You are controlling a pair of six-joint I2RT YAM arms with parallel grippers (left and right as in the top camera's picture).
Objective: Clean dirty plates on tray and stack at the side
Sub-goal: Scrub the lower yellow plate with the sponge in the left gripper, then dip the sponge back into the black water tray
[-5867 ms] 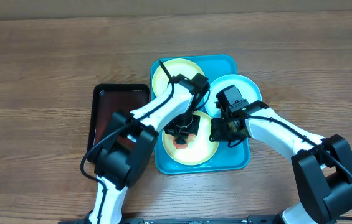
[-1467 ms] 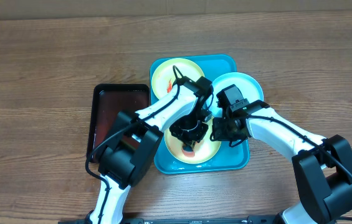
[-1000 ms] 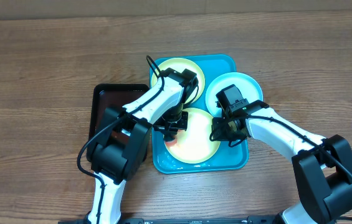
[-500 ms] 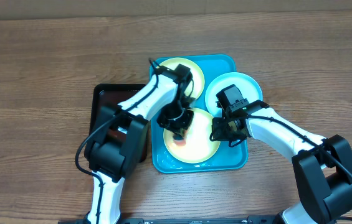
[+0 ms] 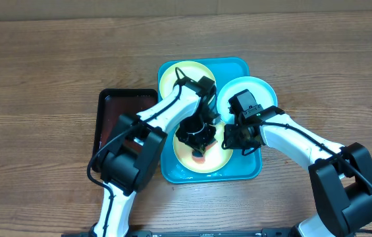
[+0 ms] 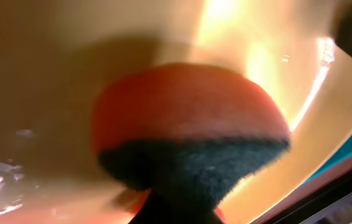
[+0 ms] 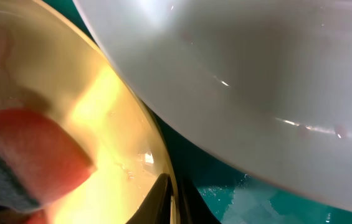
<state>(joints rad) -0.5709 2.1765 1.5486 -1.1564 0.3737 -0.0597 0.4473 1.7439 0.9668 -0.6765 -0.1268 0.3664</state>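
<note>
On the near half of the tray (image 5: 246, 170), left gripper (image 5: 197, 138) clamped on sponge (image 6: 188, 124) scrubs the yellow-green plate (image 5: 213, 159), right gripper (image 5: 230, 139) at its rim, finger state unclear; wiping step, next likely needs lifting it out to stack beside the tray.

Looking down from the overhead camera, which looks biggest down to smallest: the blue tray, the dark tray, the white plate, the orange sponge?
1. blue tray
2. dark tray, though an arm covers part of it
3. white plate
4. orange sponge, mostly hidden but clearly smallest
</note>
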